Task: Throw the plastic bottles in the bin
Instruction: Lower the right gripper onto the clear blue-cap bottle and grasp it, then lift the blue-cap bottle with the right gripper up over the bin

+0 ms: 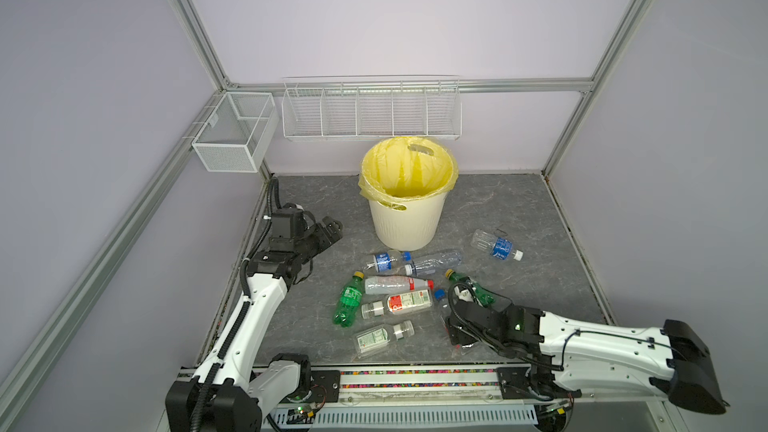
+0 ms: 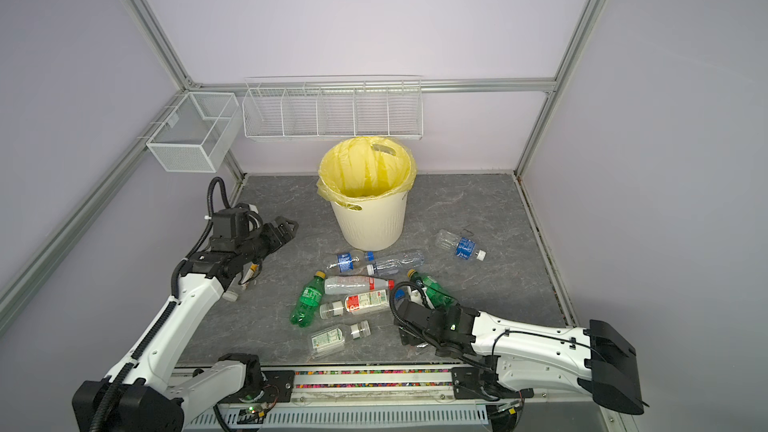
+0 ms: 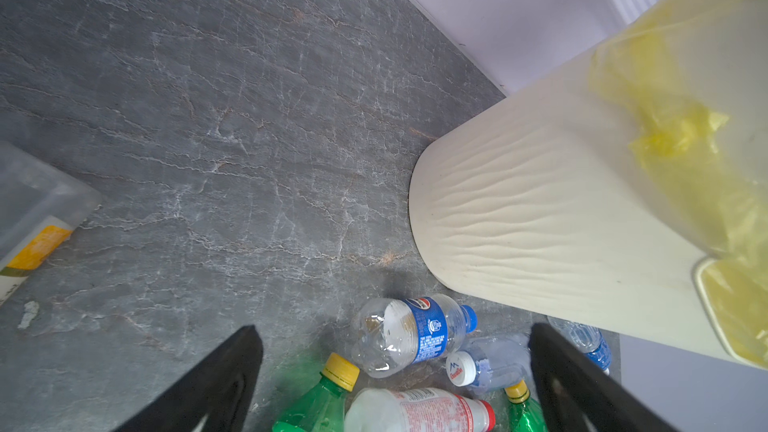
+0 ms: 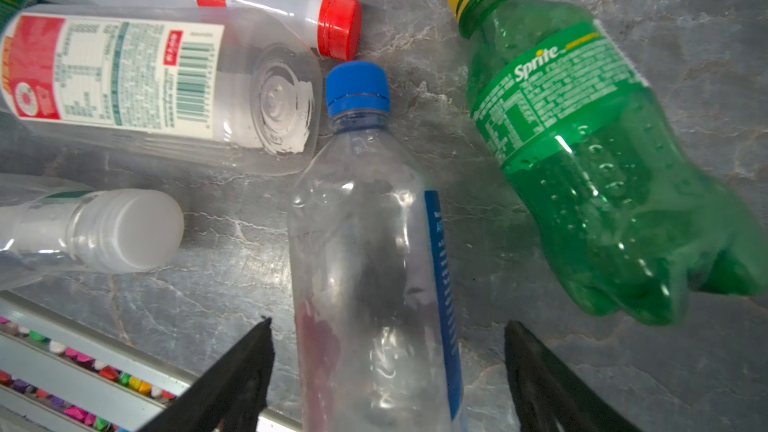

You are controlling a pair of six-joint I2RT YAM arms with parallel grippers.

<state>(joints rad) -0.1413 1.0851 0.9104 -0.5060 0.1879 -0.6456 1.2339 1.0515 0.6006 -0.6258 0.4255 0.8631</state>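
The cream bin [image 1: 407, 218] [image 2: 370, 218] with its yellow liner stands at the back middle. Several plastic bottles lie in front of it: a green one [image 1: 348, 299], a red-capped one [image 1: 397, 283], a blue-labelled one [image 1: 496, 245]. My right gripper [image 1: 453, 326] [image 4: 390, 338] is open and low over a clear blue-capped bottle [image 4: 365, 243]; the jaws straddle the bottle with gaps on both sides. A second green bottle [image 4: 582, 151] lies beside it. My left gripper [image 1: 332, 228] [image 3: 392, 328] hangs open and empty left of the bin [image 3: 561, 209].
White wire baskets [image 1: 235, 130] [image 1: 372, 112] hang on the back frame above the bin. Another clear bottle with a yellow label [image 3: 29, 222] lies beside the left arm. The front rail [image 1: 415, 378] runs close in front of the right gripper.
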